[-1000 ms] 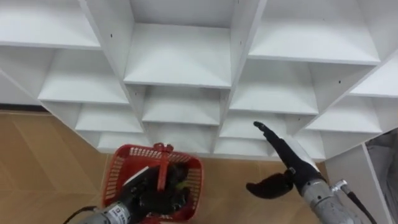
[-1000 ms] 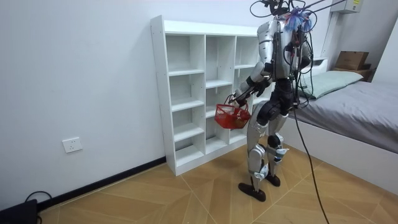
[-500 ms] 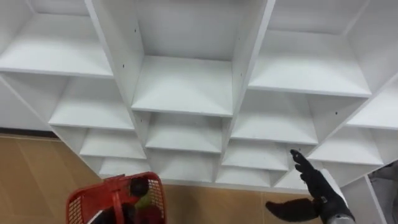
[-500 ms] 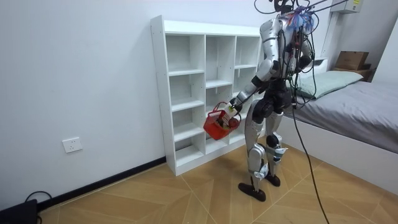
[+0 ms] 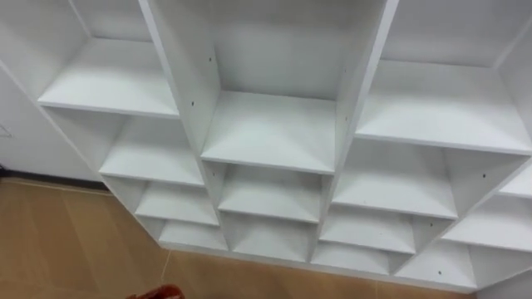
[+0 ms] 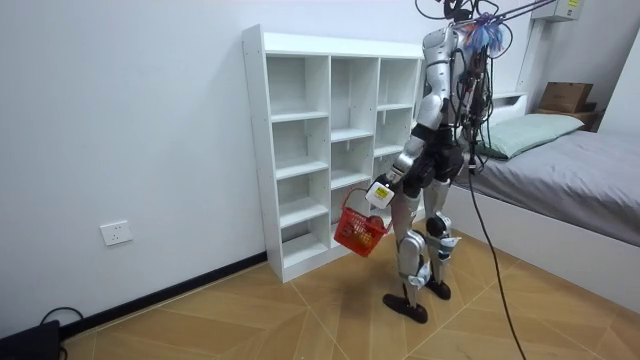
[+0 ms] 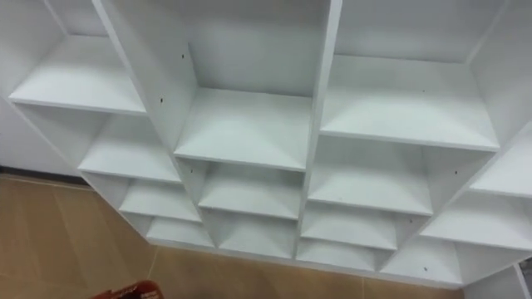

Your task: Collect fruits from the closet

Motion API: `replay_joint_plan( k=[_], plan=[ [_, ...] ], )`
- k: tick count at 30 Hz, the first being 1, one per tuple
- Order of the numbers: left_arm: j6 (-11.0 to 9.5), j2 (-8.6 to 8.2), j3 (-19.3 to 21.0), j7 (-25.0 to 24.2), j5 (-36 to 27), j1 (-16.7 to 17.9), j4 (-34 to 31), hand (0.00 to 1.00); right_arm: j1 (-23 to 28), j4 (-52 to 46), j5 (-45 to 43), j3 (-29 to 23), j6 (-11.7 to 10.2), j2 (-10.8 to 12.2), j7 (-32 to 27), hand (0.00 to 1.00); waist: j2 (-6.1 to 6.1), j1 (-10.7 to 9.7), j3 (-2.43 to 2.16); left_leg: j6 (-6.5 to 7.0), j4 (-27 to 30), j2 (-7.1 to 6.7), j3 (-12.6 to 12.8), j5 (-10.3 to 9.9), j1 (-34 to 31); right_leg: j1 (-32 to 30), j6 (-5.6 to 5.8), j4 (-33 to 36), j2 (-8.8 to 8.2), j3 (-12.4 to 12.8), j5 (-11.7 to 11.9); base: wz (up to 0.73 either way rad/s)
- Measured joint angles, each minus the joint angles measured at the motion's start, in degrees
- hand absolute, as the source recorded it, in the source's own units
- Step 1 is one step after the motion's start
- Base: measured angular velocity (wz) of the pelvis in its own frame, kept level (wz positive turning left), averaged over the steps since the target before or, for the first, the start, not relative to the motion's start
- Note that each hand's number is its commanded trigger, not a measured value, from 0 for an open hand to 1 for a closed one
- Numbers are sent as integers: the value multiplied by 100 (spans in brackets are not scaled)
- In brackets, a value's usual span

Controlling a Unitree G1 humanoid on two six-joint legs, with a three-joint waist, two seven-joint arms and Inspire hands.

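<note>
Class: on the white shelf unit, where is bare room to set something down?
All boards seen are bare: the middle board between two uprights, the left board, the right board. Crowded only low in front, by the red basket in the left hand.

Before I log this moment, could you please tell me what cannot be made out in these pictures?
Red basket, hanging from the left hand: contents too small in the room view; the eye views' bottom edge cuts off all but its rim.
White shelf unit: the robot's body hides part of the column on the room view's right; the eye views' top edge cuts off its top.
</note>
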Motion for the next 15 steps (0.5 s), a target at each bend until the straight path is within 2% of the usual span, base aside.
replay_joint_plan(
  k=[4,6,11,15],
  plan=[
    [179,-89,95,128,-12,-46,155,100,-53,431,500,-145,252,87,70,0,-7,-55,17,7,6,-60,-109,-2,85,108,35,10,-34,-17,-76,14],
    [256,-92,106,179,-6,-52,162,100,-73,583,587,-235,311,102,99,0,-17,-72,23,17,5,-68,-113,-8,127,155,44,5,-42,-17,-81,0],
    [476,-147,152,251,-7,-135,161,100,-71,832,815,-467,651,127,202,0,0,-78,19,44,7,-76,-80,-45,160,168,68,11,-45,23,-97,-2],
    [528,-158,143,257,-7,-217,163,100,-152,901,815,-575,759,130,245,0,7,-101,17,45,9,-76,-65,-67,170,166,71,14,-35,53,-99,-3]
  ],
)
